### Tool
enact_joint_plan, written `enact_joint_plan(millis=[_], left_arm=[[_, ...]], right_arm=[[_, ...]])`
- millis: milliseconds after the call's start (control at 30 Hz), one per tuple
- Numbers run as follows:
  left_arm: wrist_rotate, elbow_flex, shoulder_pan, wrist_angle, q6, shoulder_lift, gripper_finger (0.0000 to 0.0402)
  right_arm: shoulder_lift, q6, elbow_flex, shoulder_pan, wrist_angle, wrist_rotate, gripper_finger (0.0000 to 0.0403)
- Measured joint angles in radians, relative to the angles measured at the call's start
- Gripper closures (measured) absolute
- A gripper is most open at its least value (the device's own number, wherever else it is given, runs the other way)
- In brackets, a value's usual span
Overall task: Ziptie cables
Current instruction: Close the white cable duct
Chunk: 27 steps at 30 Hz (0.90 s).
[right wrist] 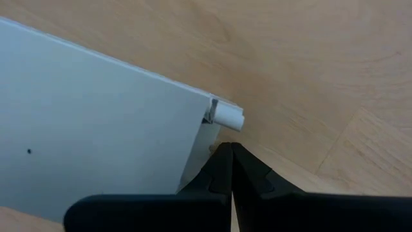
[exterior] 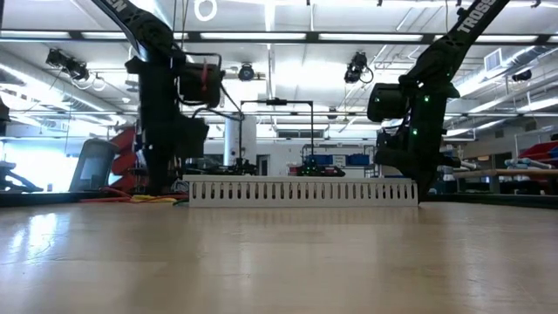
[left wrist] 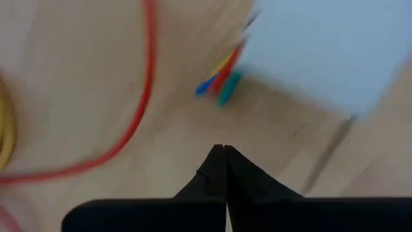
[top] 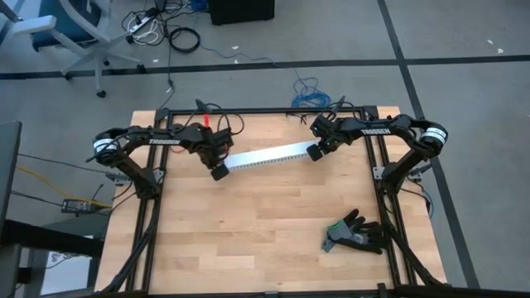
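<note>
High view: I see both pincers pressed closed, empty, left pincer and right pincer at the white duct's ends.

Legible text: "TROSSEN" in white capitals on the forearm of the right arm, high view, just beyond the far end of the white slotted duct. The left arm carries a matching white word at the duct's other end; it is too small to make out for certain. Low view: white letters "TROSS" run up the right arm above the duct. Wrist views: no text.
</note>
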Motion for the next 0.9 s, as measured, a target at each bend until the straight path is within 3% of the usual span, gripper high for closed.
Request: enact_joint_plan(millis=[167,300,400,500,633,733,900], left_arm=[[0.091,0.000,-0.001,0.185,0.046,-0.001,0.0401],[0.219,-0.004,-0.001,0.206,0.101,0.003,0.0401],[0.098,0.009,-0.002,0.146,0.058,0.002,0.0401],[-0.023,-0.007,0.004,-0.034,-0.031,-0.001,0.0401],[0.018,-0.004,-0.002,0.022,-0.030,-0.004,0.0401],[0.093,-0.008,0.002,0.220,0.035,-0.001,0.0401],[0.106,-0.007,0.003,0.242,0.050,0.002,0.0401]], right_arm=[[0.000,0.004,-0.001,0.002,-0.003,0.001,0.0403],[0.000,0.003,-0.001,0.003,-0.011,0.006,0.0403],[0.000,0.001,0.000,0.004,-0.012,0.008,0.0403],[0.000,0.000,0.000,0.005,-0.008,0.004,0.0403],[0.000,0.000,0.000,0.005,-0.008,0.007,0.0403],[-0.001,0.005,-0.001,0.005,-0.011,0.009,0.0403],[-0.001,0.007,-0.001,0.004,-0.016,0.010,0.0403]])
